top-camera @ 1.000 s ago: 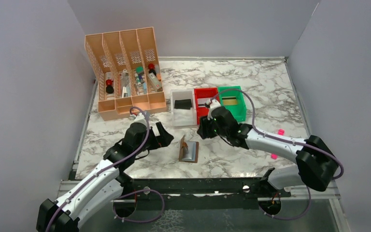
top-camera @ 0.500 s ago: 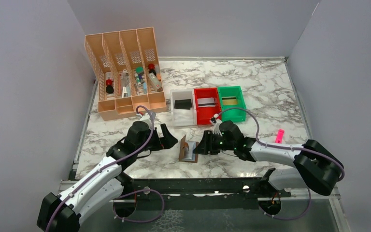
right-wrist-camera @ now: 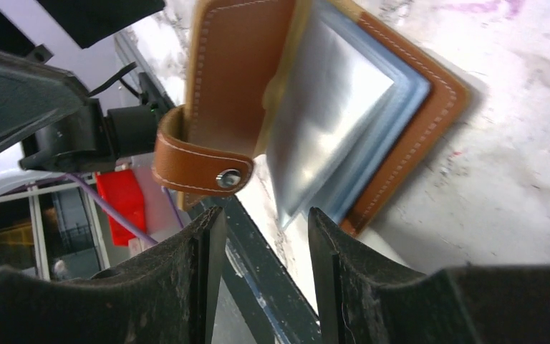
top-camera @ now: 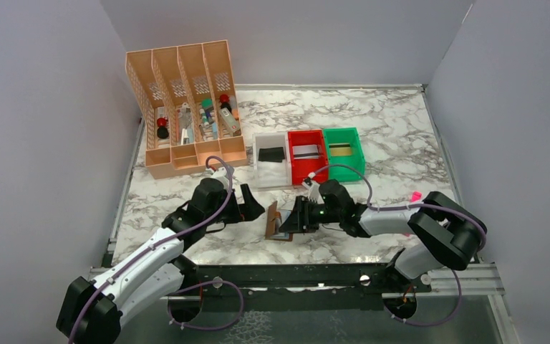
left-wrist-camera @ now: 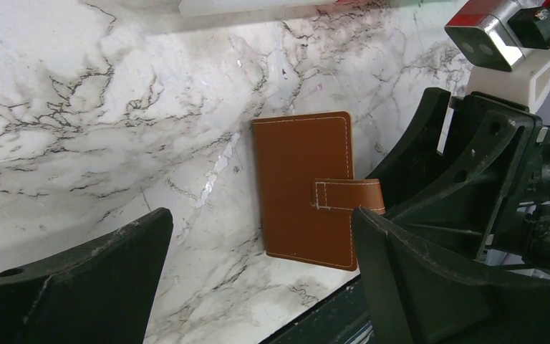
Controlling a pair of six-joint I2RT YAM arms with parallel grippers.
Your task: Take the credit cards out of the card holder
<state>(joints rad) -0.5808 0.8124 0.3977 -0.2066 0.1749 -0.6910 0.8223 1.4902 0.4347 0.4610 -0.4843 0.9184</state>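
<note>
Room: open marble table (top-camera: 387,150) above card holder (top-camera: 280,221); near edge just below.
Left gripper (top-camera: 249,203): jaws wide apart, left of it.
Right gripper (right-wrist-camera: 265,218): jaws apart at corner of sleeves (right-wrist-camera: 329,115).
Card holder: brown, open, sleeves shiny.

I have the card holder (top-camera: 278,222) lying on the counter (top-camera: 401,129) close to its near edge, about midway across, between my two tools. The left tool (top-camera: 249,203) is just to its left and apart from it. The right tool (top-camera: 295,218) is close at its right side, and I cannot tell whether they touch. Beyond the holder three bins (top-camera: 304,172) sit side by side in a row, with a card (top-camera: 271,154) in the leftmost. A four-slot rack (top-camera: 186,159) stands at the counter's far left corner.
</note>
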